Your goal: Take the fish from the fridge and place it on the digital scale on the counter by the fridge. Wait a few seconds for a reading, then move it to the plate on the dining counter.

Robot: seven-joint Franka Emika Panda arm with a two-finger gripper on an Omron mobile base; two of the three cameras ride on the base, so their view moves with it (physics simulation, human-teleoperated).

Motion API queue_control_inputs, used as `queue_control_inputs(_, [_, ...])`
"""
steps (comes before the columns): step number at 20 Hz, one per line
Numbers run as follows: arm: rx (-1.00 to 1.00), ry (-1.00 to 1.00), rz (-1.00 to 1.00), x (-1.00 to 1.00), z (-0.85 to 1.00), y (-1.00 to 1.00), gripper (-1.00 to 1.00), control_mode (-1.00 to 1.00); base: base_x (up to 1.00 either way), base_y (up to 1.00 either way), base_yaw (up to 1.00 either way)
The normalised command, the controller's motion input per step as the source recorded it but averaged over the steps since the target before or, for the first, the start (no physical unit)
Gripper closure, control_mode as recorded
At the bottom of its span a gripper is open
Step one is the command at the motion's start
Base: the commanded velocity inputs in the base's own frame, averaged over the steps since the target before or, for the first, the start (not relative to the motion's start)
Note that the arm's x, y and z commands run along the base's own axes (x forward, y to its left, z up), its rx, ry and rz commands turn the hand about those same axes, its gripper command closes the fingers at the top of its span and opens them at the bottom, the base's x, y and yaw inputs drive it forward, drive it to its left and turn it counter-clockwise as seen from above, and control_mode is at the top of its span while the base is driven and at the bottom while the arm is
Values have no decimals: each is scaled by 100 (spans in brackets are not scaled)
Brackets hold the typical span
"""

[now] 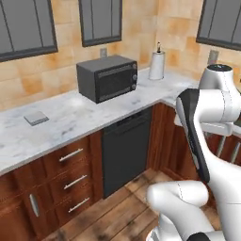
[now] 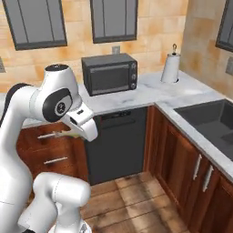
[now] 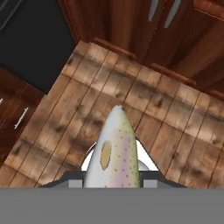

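A speckled tan-and-silvery fish (image 3: 114, 151) is clamped in my gripper (image 3: 112, 181), which is shut on it, and its pointed end sticks out over the wooden floor. In the right base view the hand (image 2: 84, 124) hangs in front of the drawers, and a thin tan sliver of the fish (image 2: 63, 133) pokes out to its left. The digital scale (image 1: 36, 117), a small flat grey square, lies on the marble counter (image 1: 75, 117) at the left, far from the hand. The fridge and the plate are out of view.
A dark microwave (image 1: 108, 77) and a paper towel roll (image 1: 157, 65) stand on the counter. Below it are a black dishwasher (image 1: 126, 150) and wooden drawers (image 1: 70, 179). A dark sink (image 2: 209, 118) sits in the right counter. Wooden floor (image 3: 166, 118) lies under the hand.
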Motion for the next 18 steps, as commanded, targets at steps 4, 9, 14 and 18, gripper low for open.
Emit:
queue_control_inputs(4, [0,0,0,0,0,0,100,100,72,-10,70])
queue_control_inputs(9, [0,0,0,0,0,0,100,100,64,-14,71])
queue_control_inputs(14, [0,0,0,0,0,0,100,100,70,-17,64])
queue_control_inputs(18, [0,0,0,0,0,0,100,100,75,-14,36])
